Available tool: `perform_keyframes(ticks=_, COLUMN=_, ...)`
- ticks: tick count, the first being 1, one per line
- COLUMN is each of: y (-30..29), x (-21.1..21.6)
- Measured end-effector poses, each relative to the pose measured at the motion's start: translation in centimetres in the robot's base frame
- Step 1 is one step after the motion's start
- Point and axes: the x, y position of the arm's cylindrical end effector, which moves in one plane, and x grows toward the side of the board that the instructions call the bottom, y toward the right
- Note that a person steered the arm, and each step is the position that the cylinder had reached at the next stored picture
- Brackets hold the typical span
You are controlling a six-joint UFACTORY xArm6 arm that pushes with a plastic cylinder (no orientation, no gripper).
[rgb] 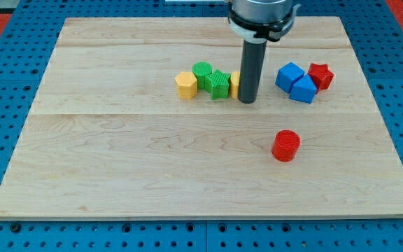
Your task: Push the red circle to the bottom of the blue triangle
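Your rod's tip point(248, 101) rests on the wooden board point(117, 161), just right of a yellow block point(236, 84) it partly hides. The red circle point(285, 145) lies alone toward the view's bottom, below the blue triangle point(303, 90). There are no fingers here, and no readable writing shows anywhere.

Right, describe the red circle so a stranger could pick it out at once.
Start at the wooden board and look to the lower part of the view's right half. The red circle stands there alone, below the blue blocks. Unlike the red star above, it is round and touches nothing.
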Motion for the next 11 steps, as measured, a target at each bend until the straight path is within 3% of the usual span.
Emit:
perform_keyframes(ticks=1, y=-0.1, x=5.3)
perform_keyframes(ticks=2, y=-3.0, x=6.2)
perform_keyframes(ticks=4, y=-0.5, x=12.9)
perform_keyframes(ticks=8, y=10.3, x=10.9)
perform_keyframes(ticks=11, y=13.2, x=3.2)
